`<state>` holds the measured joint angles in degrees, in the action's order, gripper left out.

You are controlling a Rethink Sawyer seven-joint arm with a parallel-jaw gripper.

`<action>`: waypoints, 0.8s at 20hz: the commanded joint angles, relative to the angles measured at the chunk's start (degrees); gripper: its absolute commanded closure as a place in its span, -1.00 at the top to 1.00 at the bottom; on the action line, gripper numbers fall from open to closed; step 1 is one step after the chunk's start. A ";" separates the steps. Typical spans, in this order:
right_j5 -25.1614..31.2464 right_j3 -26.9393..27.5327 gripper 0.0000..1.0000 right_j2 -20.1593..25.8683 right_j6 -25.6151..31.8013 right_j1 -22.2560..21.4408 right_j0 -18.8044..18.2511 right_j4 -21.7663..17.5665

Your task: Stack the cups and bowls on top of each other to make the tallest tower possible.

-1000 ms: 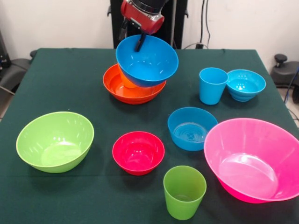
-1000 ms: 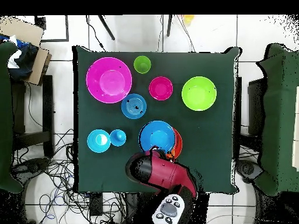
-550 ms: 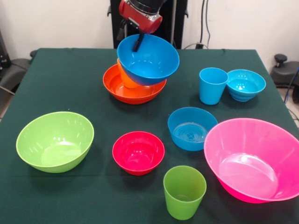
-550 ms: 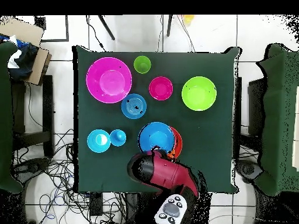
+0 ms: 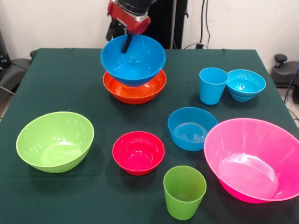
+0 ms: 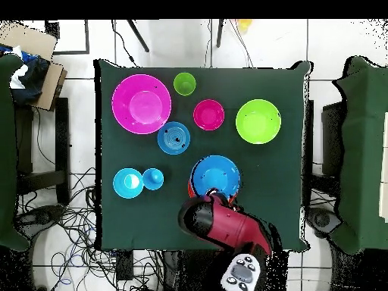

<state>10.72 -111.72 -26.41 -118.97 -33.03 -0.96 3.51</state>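
Note:
My gripper is shut on the far rim of the large blue bowl, with one finger inside it. The bowl hangs tilted just above the wide orange bowl and covers its middle. From overhead, the blue bowl sits over the orange one, with the gripper at its lower rim. Elsewhere on the table stand a light blue cup, a small turquoise bowl, a medium blue bowl, a pink bowl, a small red bowl, a green cup and a lime green bowl.
A dark green cloth covers the table. Cables lie on the floor beside the table, and other cloth-covered tables stand at both sides in the overhead view.
The gripper has carried the blue bowl leftward in the front view, so it now hangs centred over the orange bowl. The orange cup that showed under it is now covered.

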 commanded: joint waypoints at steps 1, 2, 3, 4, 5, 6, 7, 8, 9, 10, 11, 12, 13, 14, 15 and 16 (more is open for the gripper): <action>-4.66 -3.12 1.00 7.90 -3.71 -0.08 -3.94 -4.41; -4.71 -3.08 1.00 8.02 -3.75 -0.07 -4.05 -4.53; -4.75 -3.04 1.00 8.14 -3.79 -0.06 -4.16 -4.65; -4.85 -3.09 1.00 8.26 -3.91 -0.03 -4.27 -4.75; -4.86 -3.09 1.00 8.26 -3.99 -0.08 -4.27 -4.82; -4.90 -3.11 1.00 8.33 -4.05 -0.08 -4.34 -4.88; -4.81 -2.98 1.00 8.30 -4.17 -0.02 -4.22 -4.84; -4.87 -2.95 1.00 8.28 -4.33 0.05 -4.14 -4.80; -4.73 -2.76 1.00 8.19 -4.45 0.12 -3.96 -4.68; -4.67 -2.68 1.00 8.17 -4.53 0.17 -3.90 -4.63; -4.53 -2.57 1.00 8.11 -4.57 0.21 -3.78 -4.54; -4.40 -2.46 1.00 8.05 -4.62 0.25 -3.67 -4.45; -4.27 -2.35 1.00 7.98 -4.66 0.29 -3.56 -4.36; -4.04 -2.20 1.00 7.90 -4.70 0.34 -3.41 -4.24; -3.82 -2.19 1.00 7.82 -4.82 0.25 -3.17 -4.09; -3.73 -2.16 1.00 7.70 -4.99 0.29 -2.95 -3.93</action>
<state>7.34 -111.80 -26.22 -118.97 -33.16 -4.89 2.09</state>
